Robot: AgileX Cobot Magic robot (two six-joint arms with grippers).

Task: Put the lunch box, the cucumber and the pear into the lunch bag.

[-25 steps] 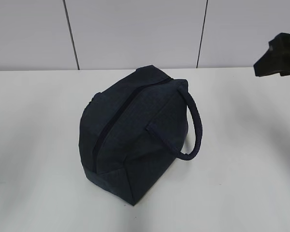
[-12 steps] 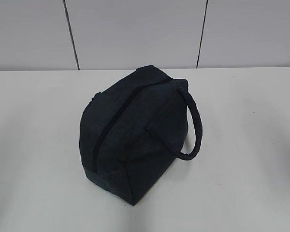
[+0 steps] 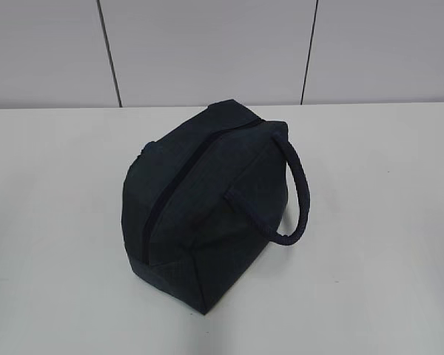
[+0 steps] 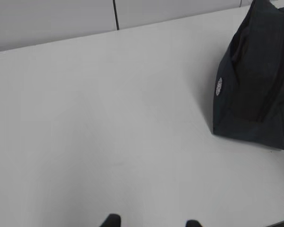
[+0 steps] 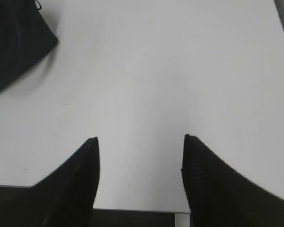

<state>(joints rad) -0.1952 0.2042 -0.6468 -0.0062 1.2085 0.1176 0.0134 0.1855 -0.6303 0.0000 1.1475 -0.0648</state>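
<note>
A plain white table (image 3: pixel 370 222) stands against a pale panelled wall (image 3: pixel 207 52), the zipped lunch bag (image 3: pixel 200 207) sitting mid-table. The right gripper (image 5: pixel 139 146) hovers empty with jaws apart; the left gripper (image 4: pixel 151 222) also shows parted tips, gripping nothing.

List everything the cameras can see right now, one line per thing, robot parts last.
lunch bag: one, dark navy, mid-table, top zipper closed
rope handle: one, dark navy, looped off the bag's right side
table: one, white, bare around the bag
wall: pale grey panels with dark seams, behind the table
left claw: one, black fingertips apart, empty, over bare table
right claw: one, black, open, empty, over bare table at its edge
</note>
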